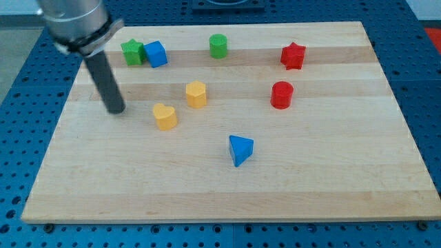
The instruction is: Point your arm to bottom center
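Note:
My tip rests on the wooden board at the view's left, left of the yellow heart block and below the green star block. The dark rod rises from it toward the view's top left. The blue triangular block lies nearest the board's bottom middle, well right of and below my tip.
A blue cube sits next to the green star. A yellow hexagonal block, a green cylinder, a red star and a red cylinder stand across the upper board. A blue perforated table surrounds the board.

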{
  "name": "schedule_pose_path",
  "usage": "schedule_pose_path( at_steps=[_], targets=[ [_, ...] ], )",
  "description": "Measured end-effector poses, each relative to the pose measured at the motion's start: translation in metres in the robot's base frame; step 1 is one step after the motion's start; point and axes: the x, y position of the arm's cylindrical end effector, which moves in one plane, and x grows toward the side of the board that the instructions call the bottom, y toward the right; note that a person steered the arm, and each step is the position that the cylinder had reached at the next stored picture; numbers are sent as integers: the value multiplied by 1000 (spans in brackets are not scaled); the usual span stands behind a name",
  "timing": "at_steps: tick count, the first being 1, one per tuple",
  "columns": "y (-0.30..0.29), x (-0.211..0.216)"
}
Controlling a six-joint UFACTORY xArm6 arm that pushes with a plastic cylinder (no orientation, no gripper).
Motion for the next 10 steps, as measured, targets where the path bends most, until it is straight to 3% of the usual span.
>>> schedule_pose_path(
  at_steps=[1, 3, 5, 6, 8, 9, 10],
  targets=[
    [-6, 62],
    [97, 169],
    [223, 150],
    [249, 125],
    [135, 118],
    [138, 129],
    [182, 146]
  ],
)
